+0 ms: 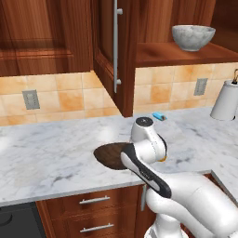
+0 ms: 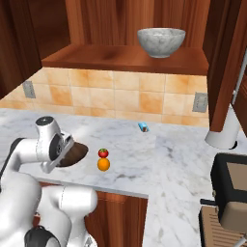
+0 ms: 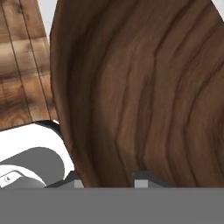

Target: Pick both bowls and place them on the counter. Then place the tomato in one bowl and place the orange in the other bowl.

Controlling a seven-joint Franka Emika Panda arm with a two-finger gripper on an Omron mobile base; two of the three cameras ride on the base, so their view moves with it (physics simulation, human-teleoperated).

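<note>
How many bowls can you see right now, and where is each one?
2. The grey-white marbled stone bowl sits on the reddish-brown wooden shelf. The wide dark brown wood-grain bowl is at the white marble counter, partly behind the arm, its rim between the tool fingers.

Matt dark wood-grain bowl (image 3: 144,87); stone-look marbled bowl (image 1: 193,37); polished veined marble counter (image 1: 46,158); glossy tomato (image 2: 102,153).

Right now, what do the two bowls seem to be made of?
Wide shallow bowl: looks like dark brown wood, matte finish; curved grain lines run across it. Deeper bowl on the shelf: probably stone or marbled ceramic; grey-white mottled veining, slight sheen.
</note>
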